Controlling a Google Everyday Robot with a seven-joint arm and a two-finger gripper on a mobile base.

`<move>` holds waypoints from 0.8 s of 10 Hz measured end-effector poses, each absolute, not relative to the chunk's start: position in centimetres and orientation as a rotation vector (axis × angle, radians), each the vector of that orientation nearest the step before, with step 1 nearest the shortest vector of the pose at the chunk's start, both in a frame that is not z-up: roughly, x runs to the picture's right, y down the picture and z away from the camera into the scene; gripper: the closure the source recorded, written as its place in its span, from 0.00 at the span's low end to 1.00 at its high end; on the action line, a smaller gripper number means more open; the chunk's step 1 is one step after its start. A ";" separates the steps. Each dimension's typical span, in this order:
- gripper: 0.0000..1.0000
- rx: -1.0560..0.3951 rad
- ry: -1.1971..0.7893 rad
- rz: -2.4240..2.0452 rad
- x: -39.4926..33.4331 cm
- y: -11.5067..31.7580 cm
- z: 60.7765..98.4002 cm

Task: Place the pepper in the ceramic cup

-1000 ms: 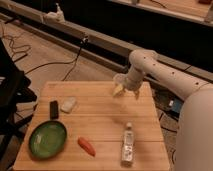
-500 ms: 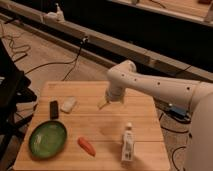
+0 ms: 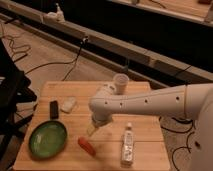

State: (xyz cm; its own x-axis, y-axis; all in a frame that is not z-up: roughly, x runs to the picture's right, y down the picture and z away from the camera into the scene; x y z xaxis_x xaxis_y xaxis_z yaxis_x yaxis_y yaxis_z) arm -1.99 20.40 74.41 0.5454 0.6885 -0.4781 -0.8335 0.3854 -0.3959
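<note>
The pepper [image 3: 86, 145], small, orange-red and tapered, lies on the wooden table [image 3: 55, 90] near the front, right of the green plate. The ceramic cup [image 3: 120, 82], pale and handleless, stands upright at the table's back edge, near the middle. My gripper [image 3: 92, 129] hangs from the white arm [image 3: 145, 102], just above and slightly right of the pepper. It holds nothing that I can see.
A green plate [image 3: 48, 138] sits at the front left. A clear white-capped bottle [image 3: 128, 144] lies at the front right. A black block [image 3: 53, 109] and a pale object [image 3: 68, 104] lie at the left. Cables run across the floor behind.
The arm has swung from the table's back right toward the front middle, and the gripper has come down close over the pepper. The objects on the table have not moved.
</note>
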 end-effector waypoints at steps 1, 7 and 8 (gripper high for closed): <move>0.20 -0.648 0.250 0.982 -2.0 20.2 74.4; 0.20 -0.784 0.293 0.933 -4.9 22.9 75.7; 0.20 -0.800 0.297 0.928 -5.4 23.1 76.1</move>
